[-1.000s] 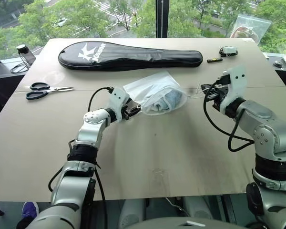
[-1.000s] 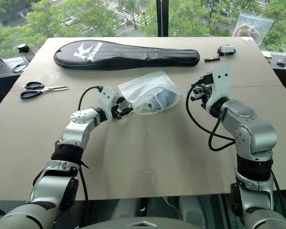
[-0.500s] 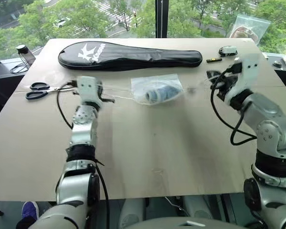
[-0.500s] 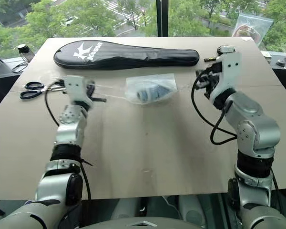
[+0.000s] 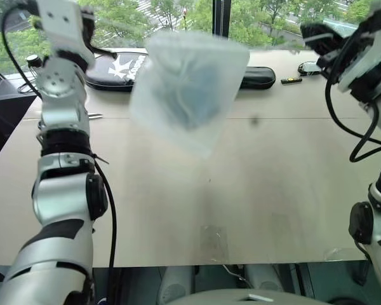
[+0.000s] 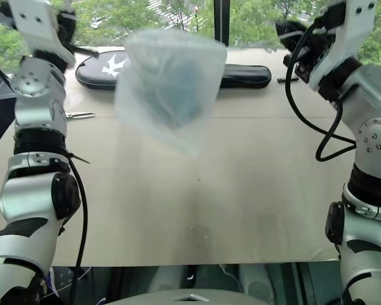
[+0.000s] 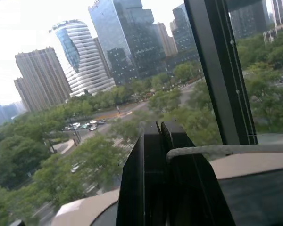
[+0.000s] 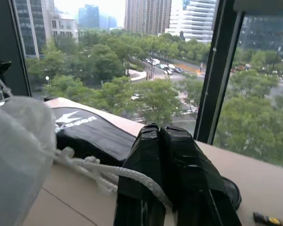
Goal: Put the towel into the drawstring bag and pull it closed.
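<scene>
The drawstring bag (image 5: 187, 89), thin and translucent white, hangs blurred in the air above the table between my two raised grippers. A bluish mass inside it is the towel (image 5: 189, 95). My left gripper (image 7: 160, 128) is shut on a white cord (image 7: 217, 150) that runs off toward the bag. In the right wrist view my right gripper (image 8: 159, 131) is shut on the other cord (image 8: 96, 170), which is knotted and leads to the bag (image 8: 14, 155). From the head, the left gripper (image 5: 100, 49) is left of the bag and the right gripper (image 5: 310, 32) is far to its right.
The long black racket cover (image 5: 257, 76) lies along the far side of the brown table (image 5: 209, 210), partly behind the bag. Scissors (image 5: 92, 116) peek out beside my left arm. Small items (image 5: 307, 67) sit at the far right, with windows behind.
Both arms have risen and spread apart, lifting the bag with the towel off the table. It now hangs in the air between the grippers. The left gripper shut on its cord.
</scene>
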Motion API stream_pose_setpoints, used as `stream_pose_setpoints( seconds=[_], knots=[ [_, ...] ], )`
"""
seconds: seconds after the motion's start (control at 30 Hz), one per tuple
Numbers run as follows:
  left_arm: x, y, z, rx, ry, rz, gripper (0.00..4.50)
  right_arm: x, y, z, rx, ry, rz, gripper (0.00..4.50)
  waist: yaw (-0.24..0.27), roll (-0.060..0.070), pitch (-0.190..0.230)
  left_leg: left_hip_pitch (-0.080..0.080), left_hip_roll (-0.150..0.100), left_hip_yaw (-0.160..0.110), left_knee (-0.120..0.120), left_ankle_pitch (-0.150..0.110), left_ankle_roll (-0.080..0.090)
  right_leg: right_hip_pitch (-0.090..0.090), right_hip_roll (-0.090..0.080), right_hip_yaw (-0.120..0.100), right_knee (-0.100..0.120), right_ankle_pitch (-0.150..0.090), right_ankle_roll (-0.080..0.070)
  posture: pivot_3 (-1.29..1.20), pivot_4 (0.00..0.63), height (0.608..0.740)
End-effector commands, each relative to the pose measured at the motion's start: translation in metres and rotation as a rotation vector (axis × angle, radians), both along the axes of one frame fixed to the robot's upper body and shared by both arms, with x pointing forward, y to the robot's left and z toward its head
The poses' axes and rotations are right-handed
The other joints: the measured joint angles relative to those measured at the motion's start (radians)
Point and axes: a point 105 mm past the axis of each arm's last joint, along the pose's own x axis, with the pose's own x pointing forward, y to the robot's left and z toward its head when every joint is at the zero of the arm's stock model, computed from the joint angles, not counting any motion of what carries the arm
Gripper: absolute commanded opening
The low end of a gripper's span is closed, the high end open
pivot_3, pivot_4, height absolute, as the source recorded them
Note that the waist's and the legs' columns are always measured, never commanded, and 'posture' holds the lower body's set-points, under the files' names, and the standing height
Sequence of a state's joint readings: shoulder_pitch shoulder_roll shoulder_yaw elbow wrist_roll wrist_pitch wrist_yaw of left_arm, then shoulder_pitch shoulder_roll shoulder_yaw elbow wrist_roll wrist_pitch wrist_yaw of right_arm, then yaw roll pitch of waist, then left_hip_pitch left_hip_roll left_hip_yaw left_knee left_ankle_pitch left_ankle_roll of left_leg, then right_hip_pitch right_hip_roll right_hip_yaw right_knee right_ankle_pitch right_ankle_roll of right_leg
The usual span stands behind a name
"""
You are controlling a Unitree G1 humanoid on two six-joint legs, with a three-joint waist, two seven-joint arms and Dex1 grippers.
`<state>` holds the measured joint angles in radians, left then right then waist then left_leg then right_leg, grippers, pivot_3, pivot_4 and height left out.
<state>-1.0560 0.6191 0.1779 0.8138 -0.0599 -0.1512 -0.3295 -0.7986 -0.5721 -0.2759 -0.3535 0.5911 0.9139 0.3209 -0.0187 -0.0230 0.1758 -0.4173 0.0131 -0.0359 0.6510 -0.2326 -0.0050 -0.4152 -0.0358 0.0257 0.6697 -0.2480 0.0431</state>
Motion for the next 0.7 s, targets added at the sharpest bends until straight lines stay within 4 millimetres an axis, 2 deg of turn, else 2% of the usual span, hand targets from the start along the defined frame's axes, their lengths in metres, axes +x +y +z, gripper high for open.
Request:
stream_pose_setpoints(
  seconds=[0.03,0.07,0.13,0.23,0.3,0.33,0.4,0.47,0.53,0.63,0.7],
  knots=[
    [-0.001,0.015,-0.017,-0.001,0.112,0.039,0.03,-0.012,-0.031,0.019,-0.009,-0.081,-0.143,0.00,0.000,0.000,0.000,0.000,0.000,0.000,0.000,0.000,0.000,0.000,0.000,0.000,0.000,0.000,0.000,0.00,0.150,0.740],
    [-0.001,0.008,-0.018,0.015,0.112,0.011,0.03,-0.016,-0.029,0.022,-0.009,-0.091,-0.129,0.00,-0.002,0.000,0.000,0.000,0.000,0.000,0.000,0.000,0.000,0.000,0.000,0.000,0.000,0.000,0.000,0.00,0.150,0.740],
    [-0.006,-0.016,-0.007,0.078,0.067,-0.082,0.03,-0.022,-0.026,0.031,-0.012,-0.117,-0.114,0.00,0.000,0.000,0.000,0.000,0.000,0.000,0.000,0.000,0.000,0.000,0.000,0.000,0.001,0.000,0.000,0.00,0.150,0.740],
    [-0.005,-0.009,0.018,-0.009,0.017,-0.045,0.03,-0.031,-0.012,0.045,-0.040,-0.167,-0.044,0.00,0.003,0.000,0.001,0.000,0.000,-0.001,0.001,0.000,0.000,0.000,0.000,0.000,0.001,0.000,0.000,0.00,0.150,0.740],
    [-0.007,-0.020,0.029,0.048,-0.005,-0.086,0.03,-0.030,-0.016,0.052,-0.028,-0.176,-0.061,0.00,0.003,-0.001,0.001,-0.001,0.000,-0.001,0.002,0.000,0.000,0.000,0.000,-0.001,0.002,0.000,0.000,0.00,0.150,0.740],
    [-0.005,-0.016,0.025,0.048,0.015,-0.078,0.03,-0.026,-0.026,0.049,-0.029,-0.160,-0.109,0.00,0.003,-0.001,0.001,0.000,0.000,-0.001,0.002,0.000,0.000,0.000,0.000,0.000,0.002,0.000,0.000,0.00,0.150,0.740],
    [-0.002,0.005,0.010,0.001,0.072,-0.012,0.03,-0.018,-0.048,0.042,-0.033,-0.126,-0.217,0.00,0.003,0.000,0.001,0.000,0.000,0.000,0.002,0.000,0.000,0.001,0.000,0.000,0.002,0.000,0.000,0.00,0.150,0.740],
    [-0.003,0.035,-0.004,-0.087,0.110,0.076,0.03,-0.014,-0.079,0.040,0.006,-0.113,-0.366,0.00,0.000,-0.001,0.000,0.001,0.000,0.000,0.002,0.000,0.000,0.001,0.000,0.000,0.001,0.000,0.000,0.00,0.150,0.740],
    [-0.006,0.053,-0.012,-0.135,0.128,0.137,0.03,-0.014,-0.101,0.042,0.044,-0.118,-0.463,0.00,-0.004,0.000,0.001,0.001,0.000,0.002,0.002,0.000,0.000,0.000,0.000,0.002,0.003,0.000,0.000,0.00,0.150,0.740],
    [-0.013,0.081,-0.024,-0.212,0.144,0.228,0.03,-0.020,-0.143,0.046,0.100,-0.138,-0.647,0.00,-0.001,-0.001,0.001,0.001,0.000,0.001,0.002,0.000,0.000,-0.001,0.000,0.001,0.004,0.000,0.000,0.00,0.150,0.740],
    [-0.016,0.090,-0.027,-0.244,0.142,0.258,0.03,-0.024,-0.158,0.046,0.111,-0.145,-0.707,0.00,0.002,-0.001,0.001,0.000,0.000,0.001,0.002,0.000,0.000,-0.001,0.000,0.001,0.003,0.000,0.000,0.00,0.150,0.740]
  ],
)
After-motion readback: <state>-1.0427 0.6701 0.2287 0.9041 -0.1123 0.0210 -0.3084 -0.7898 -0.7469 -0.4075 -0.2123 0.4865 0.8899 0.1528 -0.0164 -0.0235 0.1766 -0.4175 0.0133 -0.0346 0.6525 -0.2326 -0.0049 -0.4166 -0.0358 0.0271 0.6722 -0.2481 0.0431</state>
